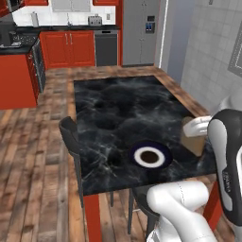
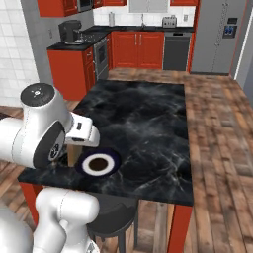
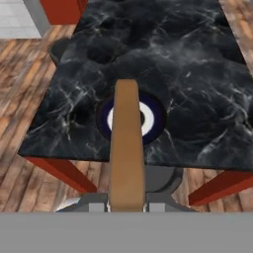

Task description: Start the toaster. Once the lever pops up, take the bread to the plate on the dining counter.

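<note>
hand view: one bread (image 3: 127,148), one plate (image 3: 154,117)

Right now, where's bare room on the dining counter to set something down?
Most of the dining counter is bare marble: the whole stretch from the plate to the far edge facing the kitchen. Crowded only at the near edge, where the plate sits and the end effector holds the bread above it. Stools border the near and left sides.

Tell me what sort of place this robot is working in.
A home kitchen with a dining area, rendered. Red cabinets line the far wall beside a steel fridge, a coffee machine sits on the worktop, and a black marble dining counter carries a plate.
</note>
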